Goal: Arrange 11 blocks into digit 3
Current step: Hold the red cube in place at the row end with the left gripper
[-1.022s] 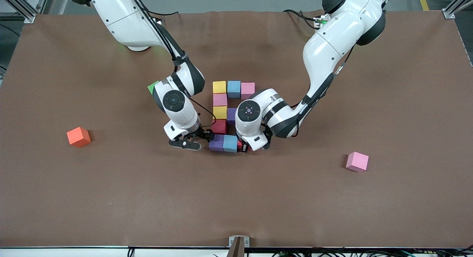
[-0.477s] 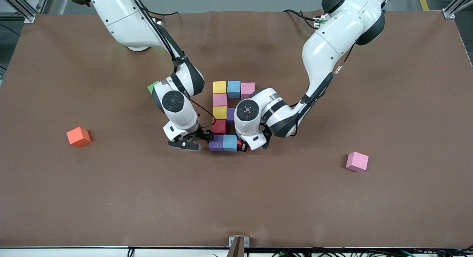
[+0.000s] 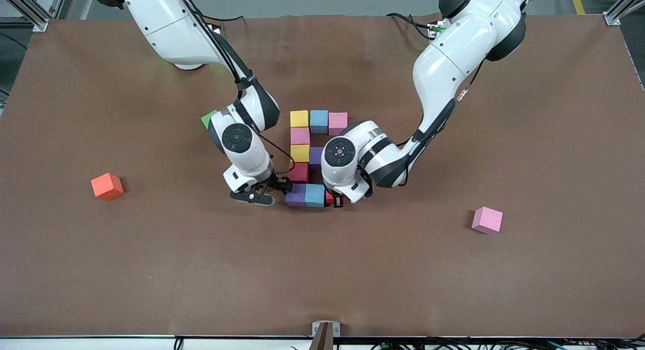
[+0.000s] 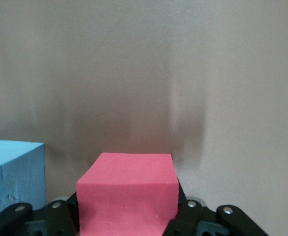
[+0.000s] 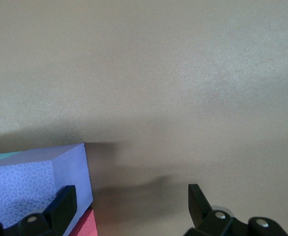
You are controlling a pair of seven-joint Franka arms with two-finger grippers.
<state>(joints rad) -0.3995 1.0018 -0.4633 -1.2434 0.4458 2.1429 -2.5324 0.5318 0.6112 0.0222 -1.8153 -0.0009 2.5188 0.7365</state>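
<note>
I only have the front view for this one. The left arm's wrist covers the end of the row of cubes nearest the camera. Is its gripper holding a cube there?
Observer: Yes. The left wrist view shows the left gripper shut on a red cube, with a finger on each side.
Operator: Does that cube touch the light blue one?
Observer: No. The light blue cube is beside it, and a strip of table shows between them.
Operator: And the right gripper?
Observer: The right wrist view shows the right gripper open with nothing between its fingers. The purple cube sits just outside one finger.
</note>
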